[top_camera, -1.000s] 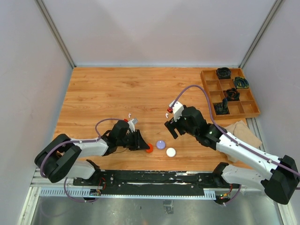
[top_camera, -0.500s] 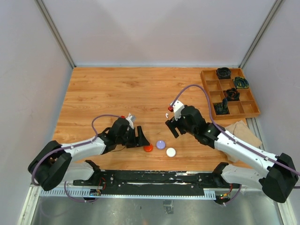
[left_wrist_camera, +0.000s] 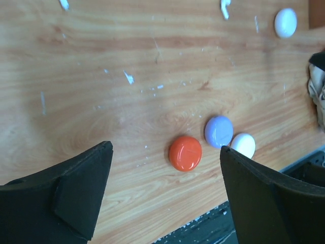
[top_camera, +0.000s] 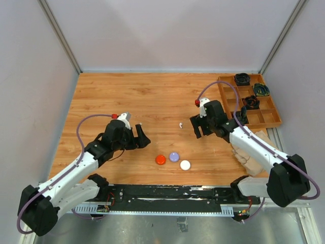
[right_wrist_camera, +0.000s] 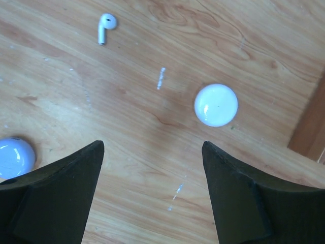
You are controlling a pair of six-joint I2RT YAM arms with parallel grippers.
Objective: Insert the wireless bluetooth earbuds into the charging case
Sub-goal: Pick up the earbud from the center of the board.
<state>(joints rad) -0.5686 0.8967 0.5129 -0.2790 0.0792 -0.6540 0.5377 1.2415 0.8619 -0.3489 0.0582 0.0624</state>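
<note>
**A:** What can go wrong from here?

**B:** The white earbud [right_wrist_camera: 106, 25] lies alone on the tabletop [top_camera: 111, 96], just left of the right arm's fingers [right_wrist_camera: 56, 198], which are spread wide and empty. It is tiny and rounded, so it can be flicked away or pinched askew if they are lowered off-centre. The white puck [right_wrist_camera: 216, 104] nearby can be grabbed askew.

**A:** What is hard to make out?

**B:** No opened charging case is seen. The left arm's fingers [left_wrist_camera: 71, 188], likewise wide and empty, are held left of the red puck [left_wrist_camera: 185, 153].

The left arm [top_camera: 76, 170] and right arm [top_camera: 254, 147] have white shells, black joints, looping lilac cables [top_camera: 77, 133] and matte black wedge fingers [left_wrist_camera: 76, 188].
</note>
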